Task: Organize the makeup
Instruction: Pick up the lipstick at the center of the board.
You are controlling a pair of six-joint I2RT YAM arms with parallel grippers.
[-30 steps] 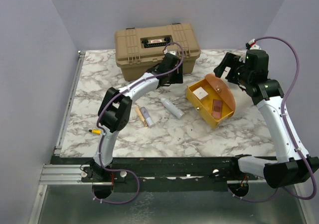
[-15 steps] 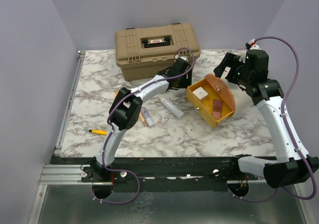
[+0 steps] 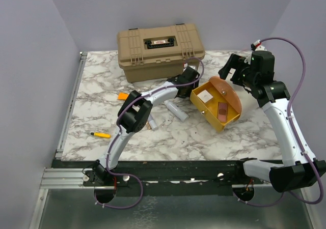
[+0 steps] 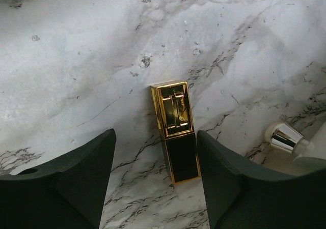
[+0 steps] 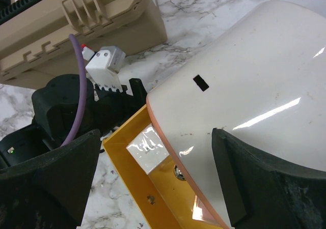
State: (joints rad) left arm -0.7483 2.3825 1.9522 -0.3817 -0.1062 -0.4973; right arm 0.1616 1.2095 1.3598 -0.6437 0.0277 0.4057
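straddling gold-and-black lipstick [image 4: 175,130] lying on marble table [image 4: 76,61] with left gripper [image 4: 155,142] jaws spread, hovering right gripper [image 5: 155,142] over cream pouch lid [image 5: 244,76] beside tan case [image 5: 76,25], jaws spread wide

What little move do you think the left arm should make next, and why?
Probably lower the left gripper a little and close on the gold-and-black lipstick: its wrist view shows it lying flat on the marble between the open fingers, which do not touch it.

White arm links [image 3: 153,92], black joints [image 3: 133,116], purple cables [image 3: 304,71]
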